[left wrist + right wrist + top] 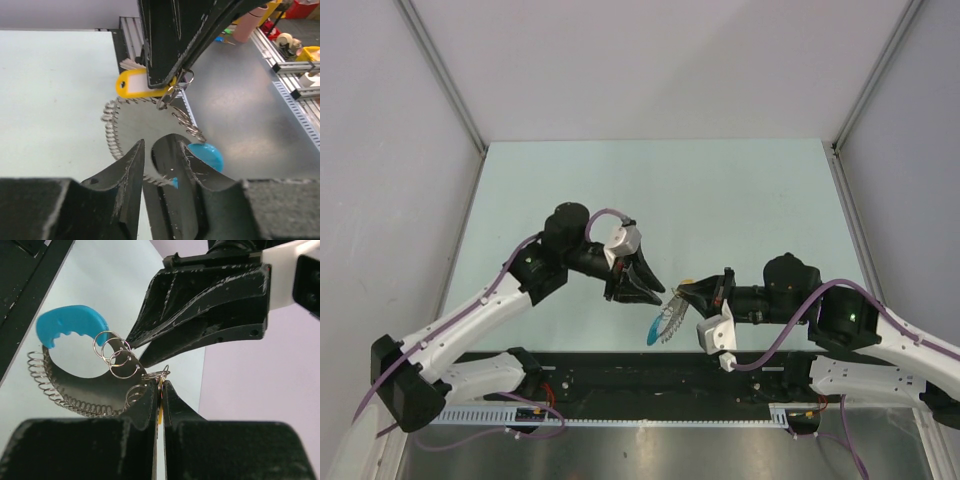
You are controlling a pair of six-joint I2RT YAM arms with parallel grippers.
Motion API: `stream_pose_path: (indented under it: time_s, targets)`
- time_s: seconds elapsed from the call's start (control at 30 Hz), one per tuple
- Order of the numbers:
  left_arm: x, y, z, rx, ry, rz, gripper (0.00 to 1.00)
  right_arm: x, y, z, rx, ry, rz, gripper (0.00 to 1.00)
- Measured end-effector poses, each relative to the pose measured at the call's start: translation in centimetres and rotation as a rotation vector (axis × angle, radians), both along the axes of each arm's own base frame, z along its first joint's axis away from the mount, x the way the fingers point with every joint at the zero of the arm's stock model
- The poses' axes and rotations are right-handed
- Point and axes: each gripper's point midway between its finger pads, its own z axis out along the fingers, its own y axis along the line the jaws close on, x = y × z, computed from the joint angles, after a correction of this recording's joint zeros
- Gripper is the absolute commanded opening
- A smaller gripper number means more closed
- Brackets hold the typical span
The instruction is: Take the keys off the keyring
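Keys (664,322): small silvery rings with one blue piece (70,325), strung on coiled keyring (112,134), hanging between both arms over the near edge of the worktop (620,190). Right end effector (161,385): clamped on yellow key tag (134,85). Left end effector (152,145): partly open beside the coil, grip not discernible.

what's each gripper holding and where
Right gripper pinches the keys at the yellow tag end. Left gripper sits partly open near the rings by the blue piece; its grip cannot be told.
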Motion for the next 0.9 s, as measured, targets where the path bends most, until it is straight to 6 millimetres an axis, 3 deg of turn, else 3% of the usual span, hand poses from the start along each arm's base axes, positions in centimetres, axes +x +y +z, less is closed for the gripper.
stream_pose_path:
  time_s: [0.1, 0.37, 0.9]
  targets:
    - [0.6, 0.4, 0.8, 0.004, -0.042, 0.016, 0.43, -0.1, 0.0, 0.0, 0.0, 0.001, 0.004, 0.0]
    - [1.0, 0.2, 3.8, -0.04, -0.124, -0.009, 0.43, -0.3, 0.0, 0.0, -0.003, -0.002, 0.016, 0.0]
    - [0.1, -0.9, 3.1, -0.026, -0.042, -0.1, 0.45, -0.3, 0.3, -0.4, -0.012, 0.005, 0.026, 0.0]
